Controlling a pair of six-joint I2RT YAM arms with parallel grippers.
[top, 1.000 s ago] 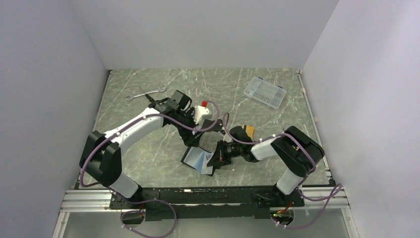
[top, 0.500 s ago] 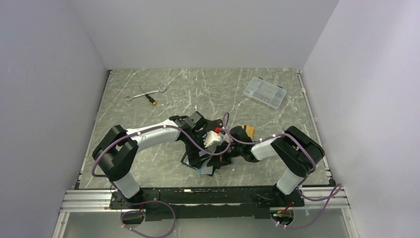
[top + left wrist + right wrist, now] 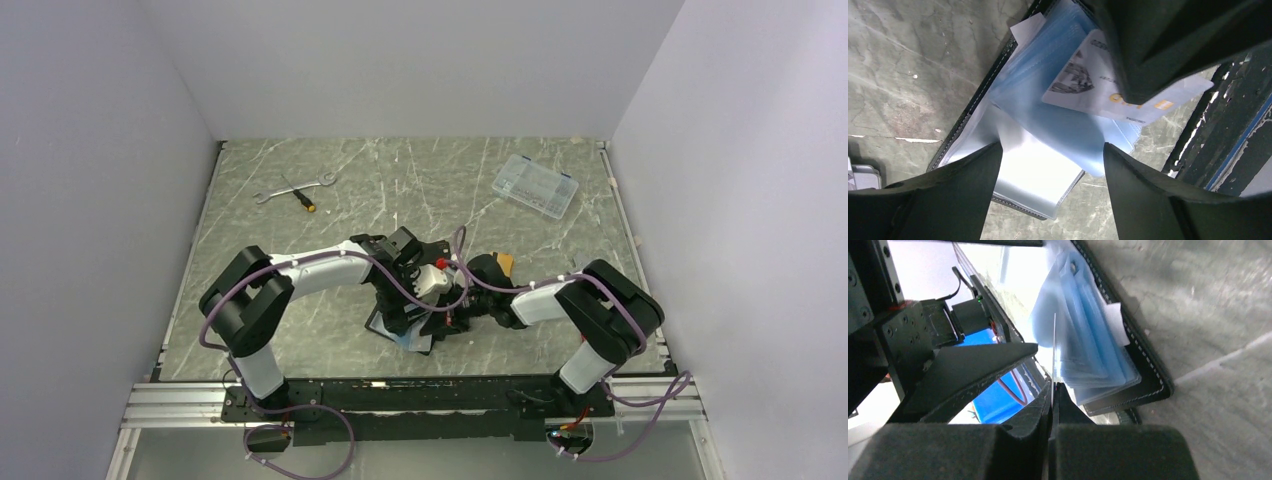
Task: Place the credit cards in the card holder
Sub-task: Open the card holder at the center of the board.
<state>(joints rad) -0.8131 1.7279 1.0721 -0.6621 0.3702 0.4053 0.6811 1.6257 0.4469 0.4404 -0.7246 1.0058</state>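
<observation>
Card holder (image 3: 388,330) lies open on the surface at lower centre of the top view, with both arms crowded over it. In the left wrist view, the left gripper (image 3: 1052,147) is spread wide above it. In the right wrist view, the right gripper (image 3: 1051,390) pinches a credit card (image 3: 1053,350) edge-on beside the holder's pockets. The insertion looks unfinished.

The left end effector (image 3: 1048,155) hangs with its two dark fingers (image 3: 948,200) spread wide above the open card holder (image 3: 973,120). The holder's pale blue sleeves (image 3: 1063,135) fan out inside a black stitched edge. A card (image 3: 1083,82) with a printed picture lies tilted across them, partly hidden under the right end effector (image 3: 1148,75). The marbled desk (image 3: 903,65) surrounds it.
</observation>
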